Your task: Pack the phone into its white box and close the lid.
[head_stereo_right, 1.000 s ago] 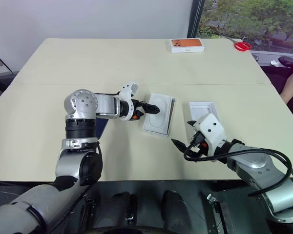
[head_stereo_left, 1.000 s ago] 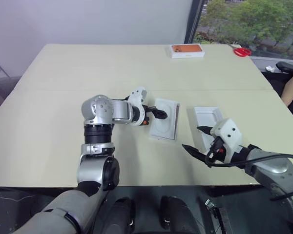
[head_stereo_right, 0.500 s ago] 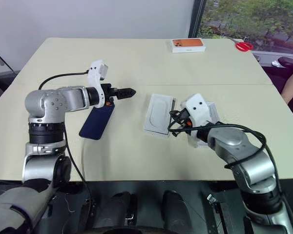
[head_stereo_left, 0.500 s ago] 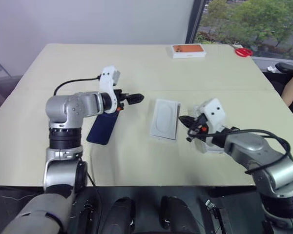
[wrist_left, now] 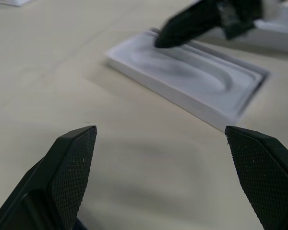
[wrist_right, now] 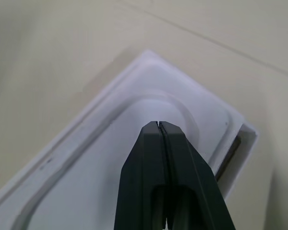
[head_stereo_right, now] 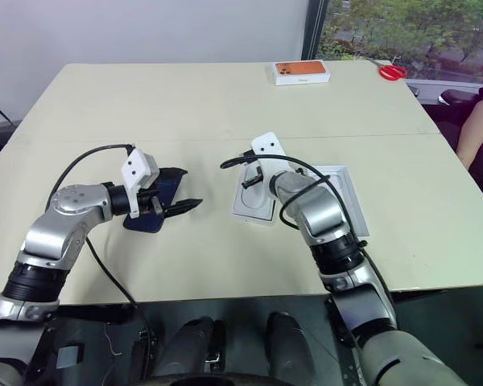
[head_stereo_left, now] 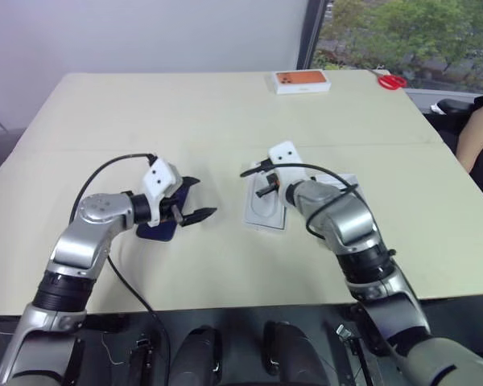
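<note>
Phone (head_stereo_right: 154, 201): flat on the bench (head_stereo_right: 105, 104), partly under the left gripper (head_stereo_right: 177, 193), jaws spread wide, grasping nothing. Just beyond, lid (head_stereo_left: 267, 211) inner face up, with the clenched right gripper (wrist_right: 159, 125) hovering over its recess, empty. White box (head_stereo_right: 348, 193) to the right of the lid, behind that arm. Risk: closed tips pushing the lid sideways into the box, or over its rim.

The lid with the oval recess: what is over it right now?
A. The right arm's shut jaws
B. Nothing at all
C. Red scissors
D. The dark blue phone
A: the right gripper, jaws pressed together, hangs over the oval recess of the lid.
</note>
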`<state>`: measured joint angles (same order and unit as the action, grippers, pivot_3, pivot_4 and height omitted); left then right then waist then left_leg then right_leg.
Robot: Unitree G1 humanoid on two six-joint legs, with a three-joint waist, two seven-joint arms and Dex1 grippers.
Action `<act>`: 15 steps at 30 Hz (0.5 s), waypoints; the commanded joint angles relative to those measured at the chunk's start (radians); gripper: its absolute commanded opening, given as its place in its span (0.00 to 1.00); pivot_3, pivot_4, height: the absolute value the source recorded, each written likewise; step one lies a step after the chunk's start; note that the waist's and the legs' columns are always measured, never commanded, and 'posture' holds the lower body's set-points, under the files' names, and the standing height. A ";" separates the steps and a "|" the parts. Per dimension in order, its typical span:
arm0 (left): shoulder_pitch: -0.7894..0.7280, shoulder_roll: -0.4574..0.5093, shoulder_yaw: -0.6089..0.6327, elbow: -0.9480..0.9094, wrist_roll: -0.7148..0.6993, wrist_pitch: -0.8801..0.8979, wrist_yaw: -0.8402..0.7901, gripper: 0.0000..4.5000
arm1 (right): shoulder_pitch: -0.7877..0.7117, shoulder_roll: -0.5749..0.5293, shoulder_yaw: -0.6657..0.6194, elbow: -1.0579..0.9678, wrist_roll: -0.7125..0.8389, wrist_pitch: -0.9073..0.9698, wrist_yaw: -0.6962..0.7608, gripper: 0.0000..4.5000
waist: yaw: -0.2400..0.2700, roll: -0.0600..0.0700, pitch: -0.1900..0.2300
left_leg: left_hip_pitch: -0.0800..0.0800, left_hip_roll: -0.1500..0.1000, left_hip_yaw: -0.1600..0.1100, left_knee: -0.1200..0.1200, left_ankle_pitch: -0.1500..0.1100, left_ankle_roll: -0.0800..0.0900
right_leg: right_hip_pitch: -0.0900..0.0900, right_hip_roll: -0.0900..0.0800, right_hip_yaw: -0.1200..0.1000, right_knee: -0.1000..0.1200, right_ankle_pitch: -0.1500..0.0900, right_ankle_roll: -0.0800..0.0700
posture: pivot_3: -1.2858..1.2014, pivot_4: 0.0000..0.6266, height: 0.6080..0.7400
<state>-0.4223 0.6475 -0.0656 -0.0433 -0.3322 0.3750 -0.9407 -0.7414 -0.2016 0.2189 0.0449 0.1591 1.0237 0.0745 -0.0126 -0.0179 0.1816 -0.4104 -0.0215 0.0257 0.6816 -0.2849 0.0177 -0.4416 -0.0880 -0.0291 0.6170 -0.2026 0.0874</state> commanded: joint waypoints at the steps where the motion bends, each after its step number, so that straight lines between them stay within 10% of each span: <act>1: 0.002 0.001 0.024 -0.019 0.010 -0.023 0.014 1.00 | -0.024 0.019 -0.036 0.012 -0.034 0.023 -0.029 0.01 | 0.000 0.000 0.000 | 0.000 0.000 0.000 0.000 0.000 0.000 | 0.000 0.000 0.000 0.000 0.000 0.000 | 0.52 0.24 1.00; 15: -0.001 -0.023 0.028 -0.012 0.012 -0.034 0.018 1.00 | 0.067 0.013 -0.048 -0.213 -0.069 0.219 -0.027 0.01 | -0.002 0.000 0.000 | 0.000 0.000 0.000 0.000 0.000 0.001 | 0.000 0.004 -0.001 0.001 0.000 0.001 | 0.52 0.24 1.00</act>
<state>-0.4135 0.6248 -0.0602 -0.0421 -0.3165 0.3625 -0.9218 -0.6708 -0.1860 0.1828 -0.1170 0.1009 1.2330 0.0456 -0.0144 -0.0178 0.1815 -0.4102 -0.0211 0.0259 0.6821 -0.2851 0.0184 -0.4414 -0.0838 -0.0296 0.6184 -0.2026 0.0880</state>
